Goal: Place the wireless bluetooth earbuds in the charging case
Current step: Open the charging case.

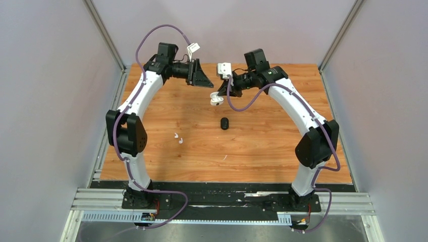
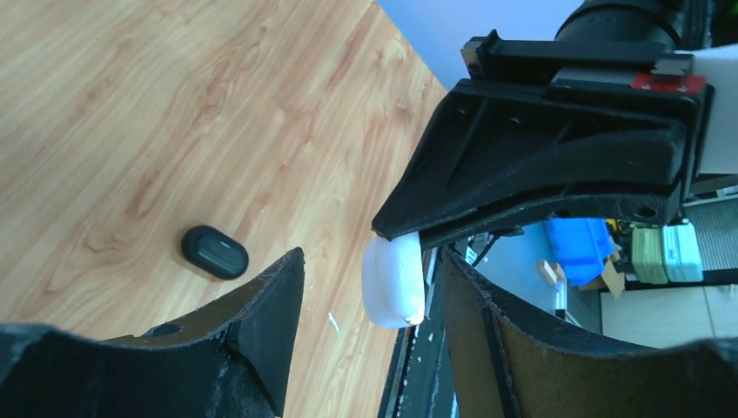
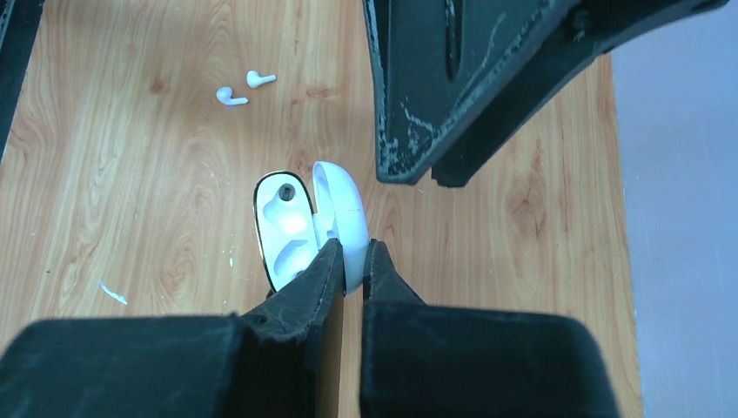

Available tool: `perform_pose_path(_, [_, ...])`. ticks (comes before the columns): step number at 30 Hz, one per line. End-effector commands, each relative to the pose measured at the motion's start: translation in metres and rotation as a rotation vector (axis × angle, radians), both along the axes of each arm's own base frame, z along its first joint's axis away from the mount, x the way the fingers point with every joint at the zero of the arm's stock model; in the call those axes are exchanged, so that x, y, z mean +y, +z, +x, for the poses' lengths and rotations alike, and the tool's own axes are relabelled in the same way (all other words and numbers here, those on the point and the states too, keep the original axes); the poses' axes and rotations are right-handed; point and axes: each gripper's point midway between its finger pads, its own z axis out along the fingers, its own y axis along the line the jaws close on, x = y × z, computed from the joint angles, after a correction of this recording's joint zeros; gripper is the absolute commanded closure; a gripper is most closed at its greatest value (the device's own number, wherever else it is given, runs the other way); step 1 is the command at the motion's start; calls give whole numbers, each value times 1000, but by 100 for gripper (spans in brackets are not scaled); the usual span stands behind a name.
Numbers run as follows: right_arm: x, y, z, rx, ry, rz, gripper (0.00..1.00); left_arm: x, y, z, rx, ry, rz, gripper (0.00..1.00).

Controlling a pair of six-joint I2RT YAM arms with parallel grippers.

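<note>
Nearest the arm bases, two white earbuds (image 3: 231, 97) lie just beside each other on the wood-grain table (image 1: 282, 141), glossy, with short stems, too small to tell left from right. They are well apart from both grippers. Farther in sits a black oval case (image 2: 215, 252), matte, rounded and shut, so its inside is hidden. Beyond it, off the table, the right gripper (image 3: 353, 252) is clamped on one domed half of the white charging case (image 3: 287, 226). The case hangs open with two smooth sockets showing, and the finger hides its lower edge. The left gripper (image 2: 369, 261) faces it with fingers spread apart, holding nothing. Its scuffed black fingers (image 2: 277, 305) stand just short of the case without touching it. The wrist views cut off both arms.
</note>
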Motion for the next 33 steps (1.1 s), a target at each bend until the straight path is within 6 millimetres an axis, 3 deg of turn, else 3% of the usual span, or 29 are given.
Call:
perform_pose_path(1, [2, 25, -4, -125, 30, 2, 100, -5, 10, -10, 26, -42, -24, 36])
perform_pose_path(12, [9, 30, 5, -154, 20, -2, 100, -11, -11, -28, 72, -116, 43, 43])
perform_pose_path(19, [16, 30, 3, -164, 34, -4, 100, -17, -13, -29, 61, -137, 42, 51])
perform_pose_path(33, [16, 24, -3, -173, 42, -27, 100, -14, -10, -27, 65, -112, 49, 48])
